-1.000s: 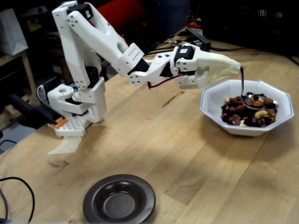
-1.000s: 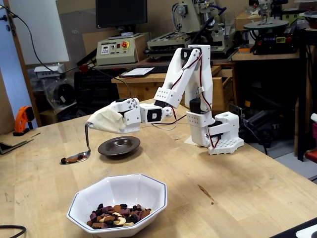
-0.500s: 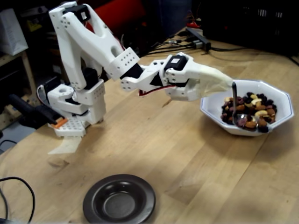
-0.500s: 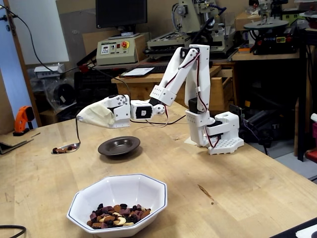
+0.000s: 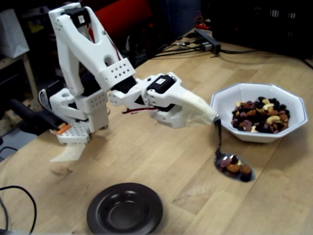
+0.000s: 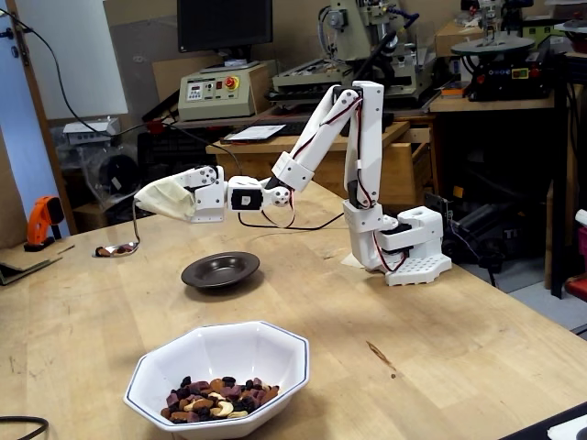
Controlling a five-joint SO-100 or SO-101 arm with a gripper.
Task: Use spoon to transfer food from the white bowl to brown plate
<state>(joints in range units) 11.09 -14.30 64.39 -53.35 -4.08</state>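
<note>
In a fixed view my gripper [image 5: 208, 115], wrapped in whitish cloth, is shut on the thin handle of the spoon [image 5: 234, 166]. The spoon hangs low over the table just in front of the white bowl [image 5: 225, 95] and carries a small heap of food [image 5: 234, 165]. More food [image 5: 260, 115] fills the bowl. The brown plate [image 5: 124, 209] lies bare near the front edge. In another fixed view the gripper [image 6: 147, 197] holds the spoon [image 6: 115, 249] left of the brown plate [image 6: 220, 269], far from the white bowl [image 6: 275, 341] and its food [image 6: 220, 400].
The arm's white base [image 5: 78, 115] stands at the table's left in one fixed view and at the right [image 6: 404, 247] in the other. A black cable [image 5: 14, 196] loops at the front left corner. Benches with machines [image 6: 367, 55] stand behind the table.
The spoon was already loaded and clear of the white bowl's food, and swung down toward the plate side. In the other fixed view the arm stretched further left with the spoon.
</note>
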